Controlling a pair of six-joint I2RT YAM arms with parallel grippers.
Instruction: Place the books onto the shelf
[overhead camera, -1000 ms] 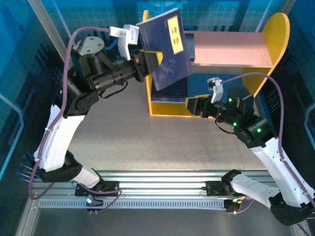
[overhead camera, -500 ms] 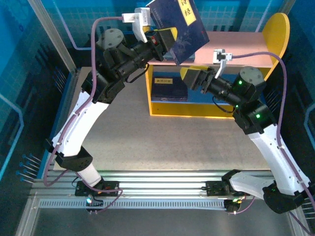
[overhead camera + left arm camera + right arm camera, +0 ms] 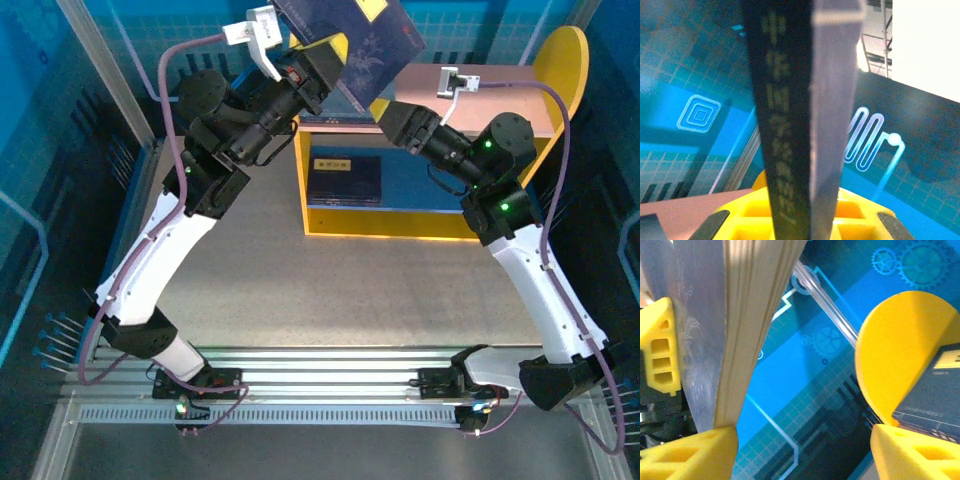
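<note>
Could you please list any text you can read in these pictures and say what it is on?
Spine of the held book: gold Chinese characters starting 中华国学, the rest too blurred to read.
Book lying in the shelf: yellow label, print too small to read.
Nothing else is clear enough to quote.

A grey speckled table (image 3: 300, 290) fills the middle of the top view. Silver aluminium rails (image 3: 330, 365) run along the bottom, and a slanted metal post (image 3: 100, 65) rises at upper left. Blue printed panels (image 3: 30, 120) wall the left side. The right wrist view has gear drawings (image 3: 917, 260) at upper right, with a metal post (image 3: 827, 305) slanting through the middle. The left wrist view shows a square spiral symbol (image 3: 699, 114) at left.
</note>
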